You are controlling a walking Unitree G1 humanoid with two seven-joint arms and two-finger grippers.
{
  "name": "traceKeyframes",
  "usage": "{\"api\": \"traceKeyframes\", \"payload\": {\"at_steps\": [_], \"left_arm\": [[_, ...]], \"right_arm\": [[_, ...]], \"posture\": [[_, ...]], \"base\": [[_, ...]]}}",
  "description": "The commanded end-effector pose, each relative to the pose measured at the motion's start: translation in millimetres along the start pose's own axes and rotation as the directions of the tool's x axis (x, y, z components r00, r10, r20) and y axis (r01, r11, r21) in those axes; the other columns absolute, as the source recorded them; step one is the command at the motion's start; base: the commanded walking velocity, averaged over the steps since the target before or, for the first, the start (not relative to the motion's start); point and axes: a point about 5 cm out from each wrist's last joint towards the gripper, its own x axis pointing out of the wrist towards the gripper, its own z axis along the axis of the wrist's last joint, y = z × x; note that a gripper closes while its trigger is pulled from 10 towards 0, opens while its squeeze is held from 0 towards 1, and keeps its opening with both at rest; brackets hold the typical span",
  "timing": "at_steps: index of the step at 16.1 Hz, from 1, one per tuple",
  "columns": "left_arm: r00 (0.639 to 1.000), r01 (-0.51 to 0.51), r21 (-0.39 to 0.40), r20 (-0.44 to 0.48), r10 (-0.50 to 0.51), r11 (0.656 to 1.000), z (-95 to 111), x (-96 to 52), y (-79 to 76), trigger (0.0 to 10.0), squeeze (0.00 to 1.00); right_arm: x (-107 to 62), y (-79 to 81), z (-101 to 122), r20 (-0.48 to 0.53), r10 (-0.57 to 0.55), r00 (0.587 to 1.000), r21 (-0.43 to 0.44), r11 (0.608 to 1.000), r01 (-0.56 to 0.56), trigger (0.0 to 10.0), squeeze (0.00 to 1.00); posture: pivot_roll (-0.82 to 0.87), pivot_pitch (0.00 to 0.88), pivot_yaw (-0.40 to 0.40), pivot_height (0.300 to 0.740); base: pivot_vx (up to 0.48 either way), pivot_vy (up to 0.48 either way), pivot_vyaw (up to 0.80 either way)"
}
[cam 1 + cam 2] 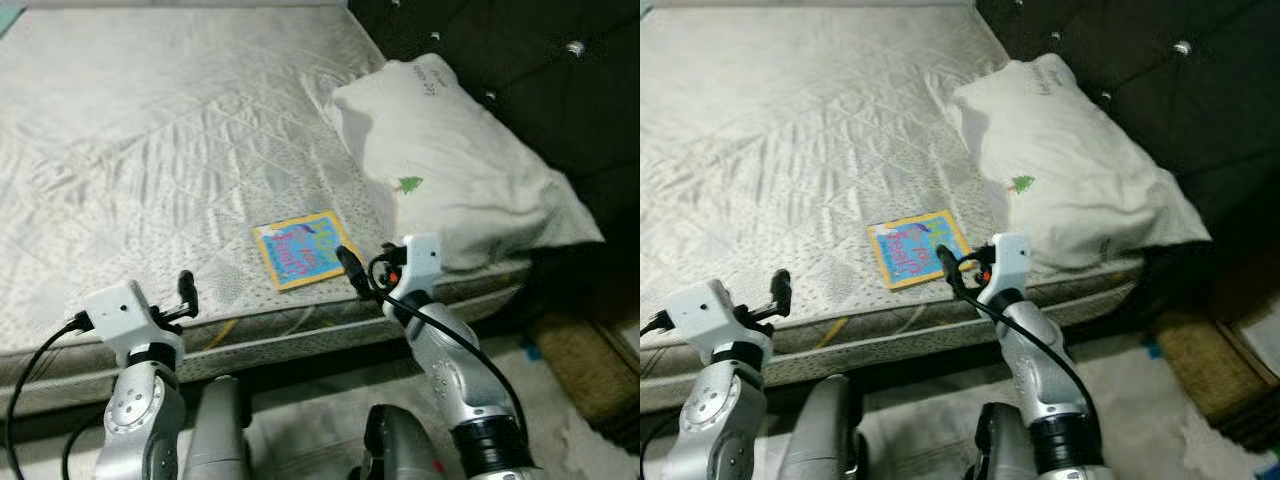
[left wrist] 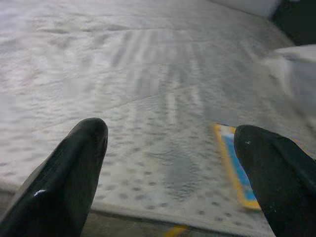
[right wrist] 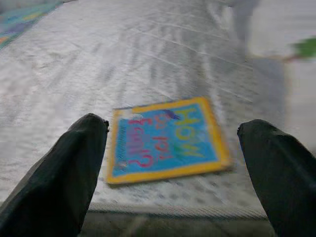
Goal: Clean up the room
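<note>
Mattress (image 1: pixel 170 130), bare and quilted, occupies most of the left eye view; a book (image 1: pixel 302 249) with yellow border and blue cover lies flat near its front edge, at about 5 o'clock from the mattress centre. A white pillow (image 1: pixel 455 165) lies at 2 o'clock from the book, against a dark tufted headboard (image 1: pixel 530 70). The right end effector (image 1: pixel 352 268) points at the book's near right corner, just beside it; the left end effector (image 1: pixel 187 295) sits at the mattress edge, well apart from the book at its 8 o'clock. Left wrist view: the two black fingers (image 2: pixel 69 182) are spread wide, released, over mattress fabric, the book's edge between them. Right wrist view: fingers (image 3: pixel 69 173) likewise spread, released, with the book centred between them, not touching.
</note>
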Motion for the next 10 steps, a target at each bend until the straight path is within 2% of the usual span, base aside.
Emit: {"api": "traceKeyframes", "payload": {"at_steps": [1,10], "left_arm": [[1.000,0.007,-0.008,-0.003,-0.007,1.000,-0.5,-1.9,-1.8,10.0,0.00],[1.000,0.027,-0.011,-0.010,-0.028,1.000,-0.7,-2.1,-2.8,10.0,0.00]], "right_arm": [[-1.8,-4.0,0.0,0.000,-0.019,1.000,0.000,1.000,0.019,10.0,0.00],[-1.6,-5.6,-0.1,0.001,-0.033,0.999,0.000,0.999,0.033,10.0,0.00]], "posture": [[0.01,0.185,-0.101,0.608],[0.01,0.190,-0.099,0.608]], "base": [[0.292,0.000,0.00],[0.344,0.000,0.00]]}}
